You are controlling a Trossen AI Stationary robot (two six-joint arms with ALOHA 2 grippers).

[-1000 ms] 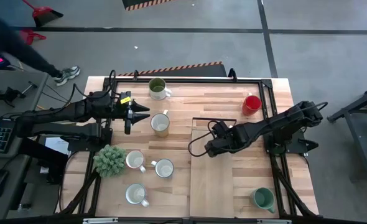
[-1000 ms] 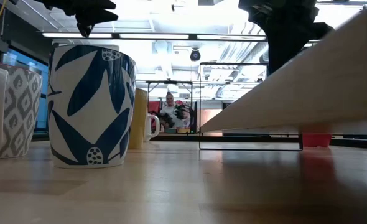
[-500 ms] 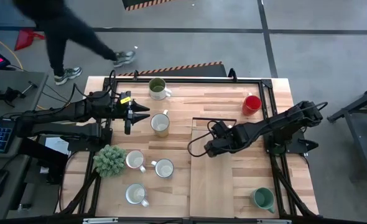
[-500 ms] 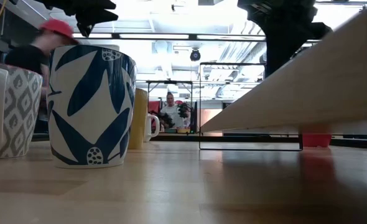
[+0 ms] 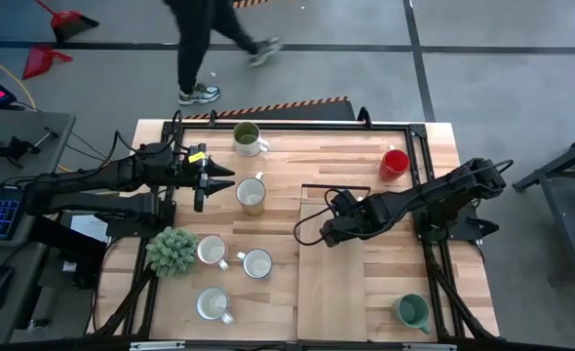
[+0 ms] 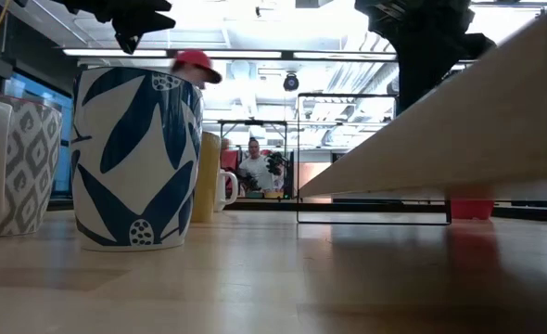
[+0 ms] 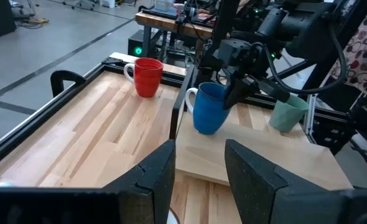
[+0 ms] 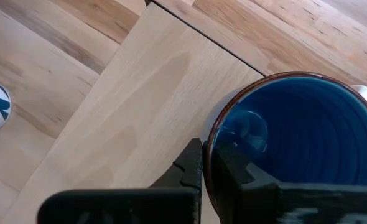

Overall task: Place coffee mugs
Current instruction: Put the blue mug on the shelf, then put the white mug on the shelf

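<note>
Right gripper (image 8: 202, 163) pinches the blue mug's (image 7: 208, 108) rim, one finger inside, one outside, so it stays upright on the pale board (image 5: 331, 283) at table centre. Left gripper (image 5: 207, 179), fingers parted and empty, waits at nine o'clock beside the cream mug (image 5: 251, 194).

My right gripper (image 5: 329, 231) is closed on the rim of the blue mug (image 7: 208, 107), one finger inside and one outside, arm stretched low toward it. My left gripper (image 5: 216, 179) hovers with fingers apart, well away from that mug.
</note>
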